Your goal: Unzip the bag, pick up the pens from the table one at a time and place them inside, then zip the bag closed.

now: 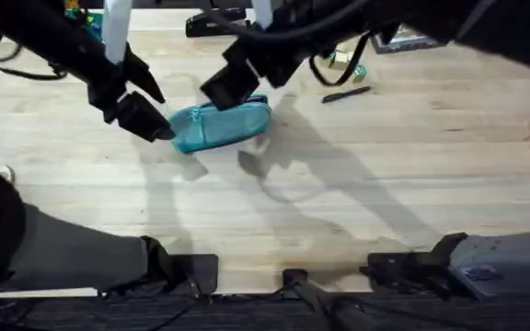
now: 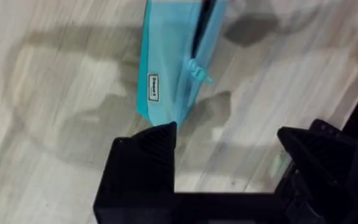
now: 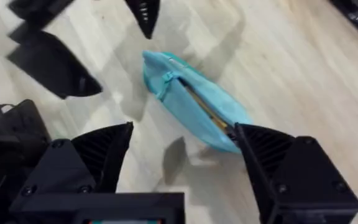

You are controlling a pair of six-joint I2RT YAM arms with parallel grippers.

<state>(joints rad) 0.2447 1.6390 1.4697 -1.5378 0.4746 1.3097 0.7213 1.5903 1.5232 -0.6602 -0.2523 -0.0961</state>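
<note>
Where it lies, bag point(image 1: 221, 125) gapes.

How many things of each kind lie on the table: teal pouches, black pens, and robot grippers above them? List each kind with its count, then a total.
Teal bag: 1
Black pen: 1
Grippers: 2, the left gripper and the right gripper, both open
Total: 4

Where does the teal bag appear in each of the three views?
Overhead: the bag lies on the table, upper middle, between both grippers.
Left wrist: upper middle, beyond the open jaws.
Right wrist: centre, beyond the open jaws.
Shared landmark: the zip pull tab.
</note>
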